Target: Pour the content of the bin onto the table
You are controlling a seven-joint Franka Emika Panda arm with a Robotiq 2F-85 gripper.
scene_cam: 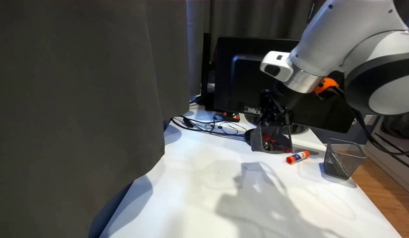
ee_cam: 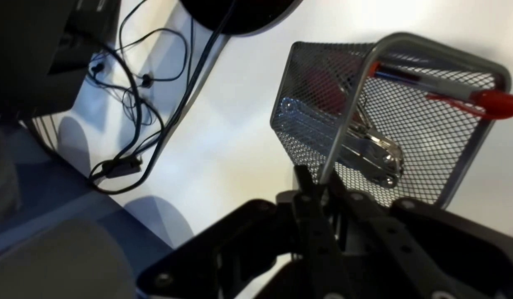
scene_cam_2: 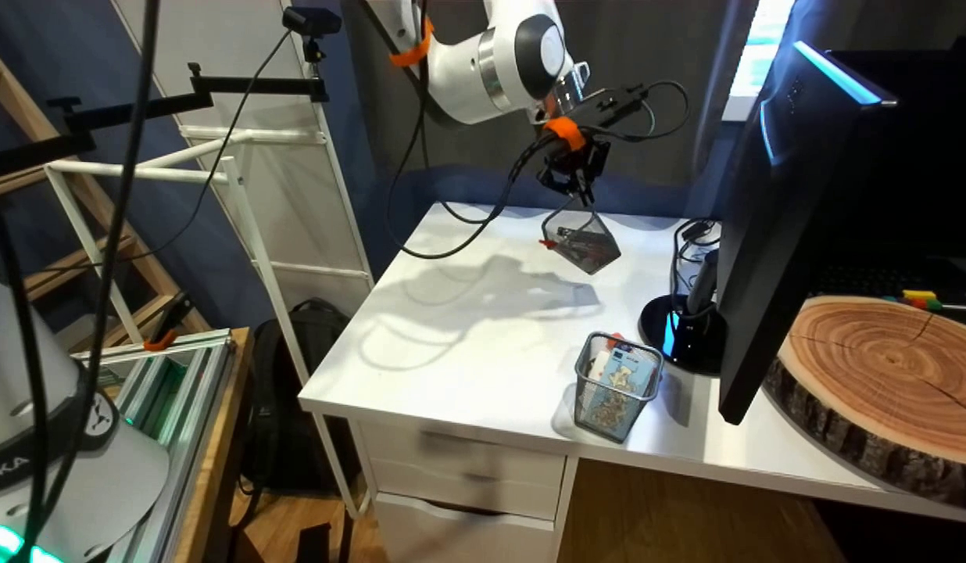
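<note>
Only wrist view shows red pen point(ee_cam: 445, 87) clearly; gripper point(ee_cam: 321, 180) pinching bin point(ee_cam: 431, 141) by rim

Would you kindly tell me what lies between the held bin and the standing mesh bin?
In an exterior view, a short orange-ended tube lies on the table, between the held bin and the standing mesh bin.

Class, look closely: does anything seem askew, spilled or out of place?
Yes: the black mesh bin hangs tilted in the claw, with a red pen poking past its rim. Bins normally stand upright, but tilting suits pouring.
</note>
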